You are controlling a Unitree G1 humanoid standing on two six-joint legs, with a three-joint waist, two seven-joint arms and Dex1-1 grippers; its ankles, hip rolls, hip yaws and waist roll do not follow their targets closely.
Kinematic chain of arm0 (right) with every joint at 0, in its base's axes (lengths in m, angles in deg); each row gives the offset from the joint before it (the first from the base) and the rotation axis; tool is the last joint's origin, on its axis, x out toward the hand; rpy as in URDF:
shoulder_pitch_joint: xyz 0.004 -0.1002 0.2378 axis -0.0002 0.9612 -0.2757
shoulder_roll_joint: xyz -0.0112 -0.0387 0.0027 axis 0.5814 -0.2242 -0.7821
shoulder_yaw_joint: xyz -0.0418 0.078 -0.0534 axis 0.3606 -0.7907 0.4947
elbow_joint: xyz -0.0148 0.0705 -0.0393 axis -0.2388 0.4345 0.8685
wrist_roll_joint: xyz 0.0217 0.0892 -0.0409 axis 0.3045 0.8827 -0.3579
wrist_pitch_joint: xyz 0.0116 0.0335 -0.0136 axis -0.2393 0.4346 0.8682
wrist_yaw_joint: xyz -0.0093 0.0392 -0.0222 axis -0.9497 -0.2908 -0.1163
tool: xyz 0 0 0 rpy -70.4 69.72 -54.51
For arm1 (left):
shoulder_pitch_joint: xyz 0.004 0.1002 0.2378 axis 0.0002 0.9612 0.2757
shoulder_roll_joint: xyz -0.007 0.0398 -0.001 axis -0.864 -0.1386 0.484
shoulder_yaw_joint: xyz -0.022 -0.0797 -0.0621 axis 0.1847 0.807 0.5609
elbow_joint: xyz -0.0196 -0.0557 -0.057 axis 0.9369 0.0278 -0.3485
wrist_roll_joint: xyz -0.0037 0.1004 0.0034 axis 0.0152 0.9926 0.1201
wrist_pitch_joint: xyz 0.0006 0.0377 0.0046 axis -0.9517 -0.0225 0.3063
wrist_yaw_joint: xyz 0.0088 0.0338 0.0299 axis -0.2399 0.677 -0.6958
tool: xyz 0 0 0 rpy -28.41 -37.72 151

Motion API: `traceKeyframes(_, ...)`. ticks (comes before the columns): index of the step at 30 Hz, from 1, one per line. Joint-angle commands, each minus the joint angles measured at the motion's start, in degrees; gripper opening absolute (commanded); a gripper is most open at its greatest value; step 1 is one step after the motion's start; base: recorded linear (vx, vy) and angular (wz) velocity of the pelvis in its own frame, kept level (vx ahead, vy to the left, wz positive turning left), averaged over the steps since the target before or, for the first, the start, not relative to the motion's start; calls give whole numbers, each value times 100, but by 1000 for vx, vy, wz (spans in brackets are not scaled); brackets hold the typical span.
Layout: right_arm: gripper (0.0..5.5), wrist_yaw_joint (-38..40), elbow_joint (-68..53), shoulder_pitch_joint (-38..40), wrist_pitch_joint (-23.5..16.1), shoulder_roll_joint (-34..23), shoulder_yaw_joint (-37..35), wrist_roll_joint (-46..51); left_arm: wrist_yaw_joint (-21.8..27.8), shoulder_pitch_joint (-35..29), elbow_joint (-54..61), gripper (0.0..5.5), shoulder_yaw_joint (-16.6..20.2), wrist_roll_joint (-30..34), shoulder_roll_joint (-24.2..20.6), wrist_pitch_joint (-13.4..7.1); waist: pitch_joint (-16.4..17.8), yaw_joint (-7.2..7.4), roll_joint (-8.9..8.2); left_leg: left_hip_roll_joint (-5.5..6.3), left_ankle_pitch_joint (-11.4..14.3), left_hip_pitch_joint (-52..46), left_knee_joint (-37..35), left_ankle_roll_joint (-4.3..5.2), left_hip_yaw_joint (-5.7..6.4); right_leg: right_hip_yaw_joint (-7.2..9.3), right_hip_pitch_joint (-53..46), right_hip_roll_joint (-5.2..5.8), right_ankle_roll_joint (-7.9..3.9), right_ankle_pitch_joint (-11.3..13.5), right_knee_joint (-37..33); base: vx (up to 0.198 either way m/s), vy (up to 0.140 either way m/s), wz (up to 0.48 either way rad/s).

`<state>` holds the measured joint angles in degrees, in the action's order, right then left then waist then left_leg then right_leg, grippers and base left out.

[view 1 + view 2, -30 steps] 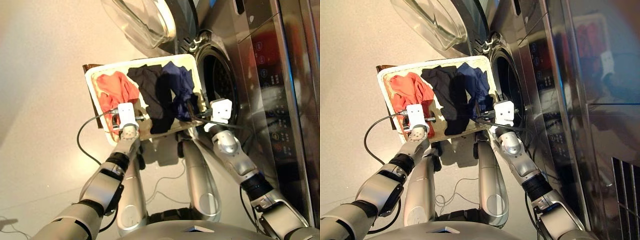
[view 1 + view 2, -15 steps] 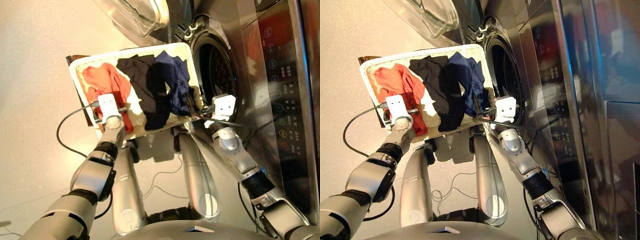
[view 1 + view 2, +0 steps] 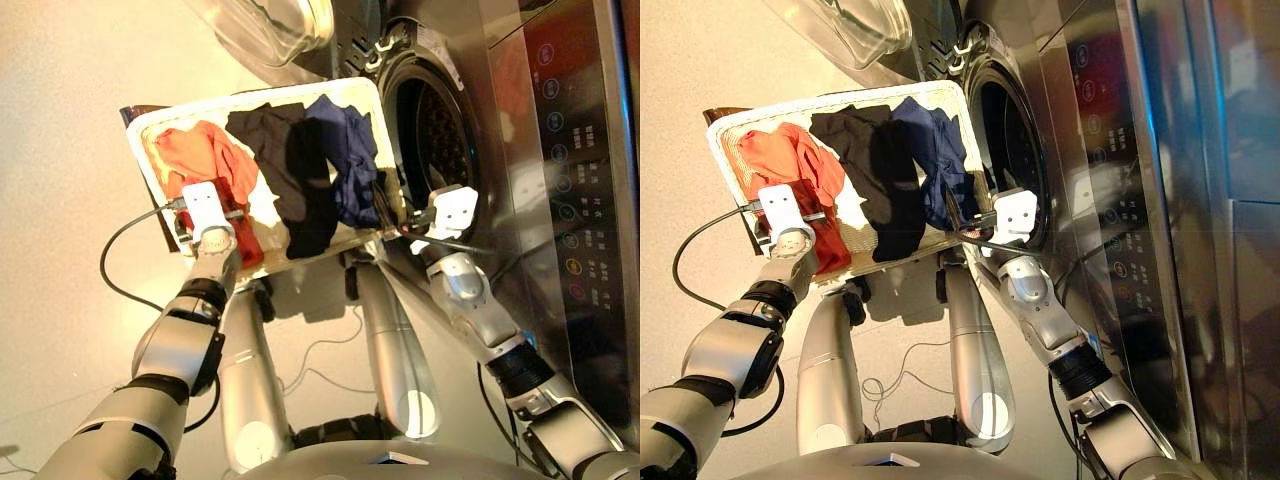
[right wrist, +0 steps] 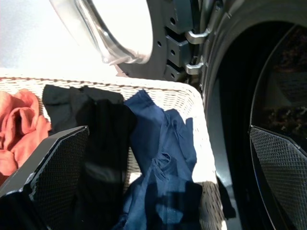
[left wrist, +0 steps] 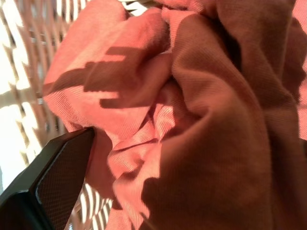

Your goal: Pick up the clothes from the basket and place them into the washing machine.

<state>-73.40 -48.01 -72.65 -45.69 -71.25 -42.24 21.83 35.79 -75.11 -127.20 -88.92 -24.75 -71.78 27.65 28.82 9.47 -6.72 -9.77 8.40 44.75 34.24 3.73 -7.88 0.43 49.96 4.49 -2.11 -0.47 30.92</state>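
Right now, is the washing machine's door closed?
No, the round glass door is swung wide open, and the dark drum hole of the washing machine shows beside the basket.

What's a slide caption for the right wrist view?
Open right gripper above dark blue garment in basket, beside washing machine.

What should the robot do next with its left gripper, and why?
Probably lower the left gripper a little and close it on the orange-red garment. It is right over that cloth in the basket, and the washing machine has its door open, with all three clothes not yet moved inside.
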Motion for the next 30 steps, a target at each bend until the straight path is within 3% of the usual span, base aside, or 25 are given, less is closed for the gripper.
traceKeyframes(1, 550, -112, -659, 424, -404, -240, -104, 124, 33, 342, -150, 550, 120, -104, -150, -131, -566, 35, 47, -289, 24, 99, 296, 285, 310, -51, 48, 295, -564, -221, 365, 0, 0, 0)
traceKeyframes(9, 550, -246, -899, 511, -350, -312, -172, 171, 248, 381, 20, 550, 28, -189, -165, -171, -578, 5, 35, -296, 85, 396, 604, 273, 441, -61, 281, 303, -535, -325, 661, 8, -1, 1)
traceKeyframes(10, 550, -252, -908, 519, -348, -313, -168, 174, 255, 370, 13, 550, 16, -199, -159, -171, -579, -11, 50, -334, 293, 367, 711, 299, 462, -45, 266, 295, -558, -535, 803, 61, -9, 18)
traceKeyframes(14, 550, -282, -888, 545, -324, -295, -166, 168, 291, 366, 0, 550, -1, -169, -116, -162, -589, 2, 58, -335, 295, 478, 787, 302, 492, -15, 356, 315, -544, -540, 876, 17, -2, 1)
traceKeyframes(15, 550, -289, -895, 552, -326, -298, -169, 174, 294, 373, 9, 388, -8, -146, -103, -161, -592, 1, 60, -337, 284, 480, 767, 303, 494, -12, 365, 317, -540, -537, 871, 0, 0, 0)
traceKeyframes(16, 550, -296, -905, 558, -319, -306, -168, 173, 296, 385, 16, 263, -26, -139, -86, -159, -599, 0, 64, -333, 276, 494, 758, 303, 500, -11, 370, 316, -538, -537, 859, 0, 0, 0)
traceKeyframes(18, 550, -323, -910, 564, -309, -314, -173, 168, 319, 396, 23, 149, -45, -136, -76, -171, -616, 4, 75, -335, 258, 482, 722, 309, 496, -9, 383, 305, -537, -532, 841, 0, 0, 0)
traceKeyframes(21, 550, -328, -904, 574, -309, -326, -187, 173, 318, 414, 36, 119, -50, -136, -50, -185, -641, -1, 82, -340, 244, 481, 706, 310, 490, -20, 402, 294, -536, -530, 843, 0, 0, 0)
traceKeyframes(22, 550, -343, -883, 566, -307, -325, -180, 211, 321, 430, 34, 45, -50, -145, -29, -201, -668, -4, 85, -347, 235, 467, 686, 315, 495, -27, 396, 287, -535, -530, 835, -98, 7, -3)
traceKeyframes(23, 550, -353, -881, 565, -309, -321, -179, 236, 326, 431, 47, 0, -53, -142, -23, -210, -674, 10, 68, -323, 27, 533, 610, 294, 491, -37, 439, 298, -510, -333, 730, -96, 10, -1)
traceKeyframes(30, 550, -536, -747, 579, -241, -319, -117, 587, 343, 579, 246, 0, -122, -156, 124, -297, -728, -41, 110, -277, -53, 377, 394, 298, 436, -35, 319, 305, -514, -286, 590, -14, 1, 0)
